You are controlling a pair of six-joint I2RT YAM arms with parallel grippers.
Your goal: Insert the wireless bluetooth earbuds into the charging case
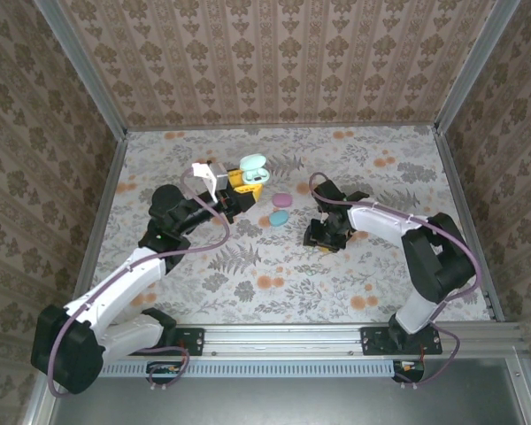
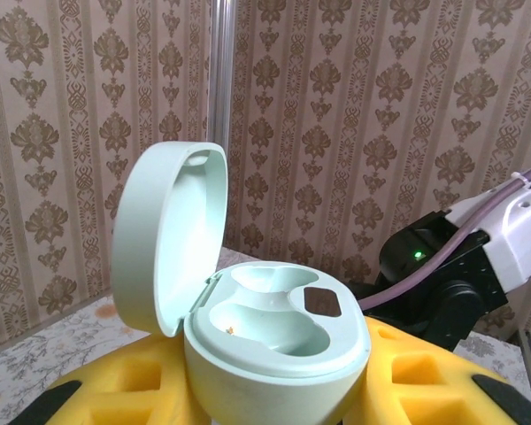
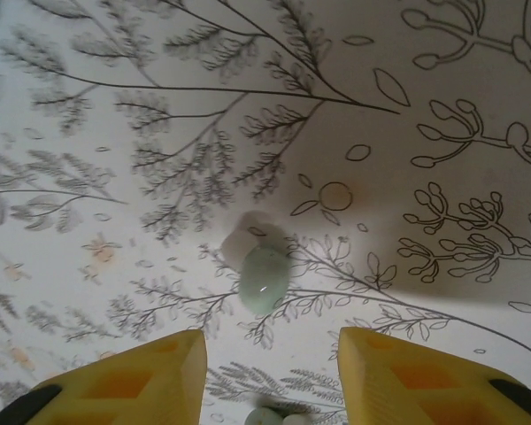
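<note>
Mint earbud [image 3: 264, 279] lies on the flower mat [image 3: 88, 133], right of the open mint case [image 2: 274, 345] & nearer the arm bases. A 2nd bud [image 3: 274, 416] is cut off at the bottom edge, hard to make out. Left gripper [image 1: 246, 181] squeezes the case, arm stretched far out. Right gripper [image 3: 270, 354] hangs over the bud, arm bent, fingers apart, holding nothing.

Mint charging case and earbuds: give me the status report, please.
Left gripper shut on open mint case, wells empty. Right gripper open, over mint earbud on mat. Pink case and blue case lie between arms.
</note>
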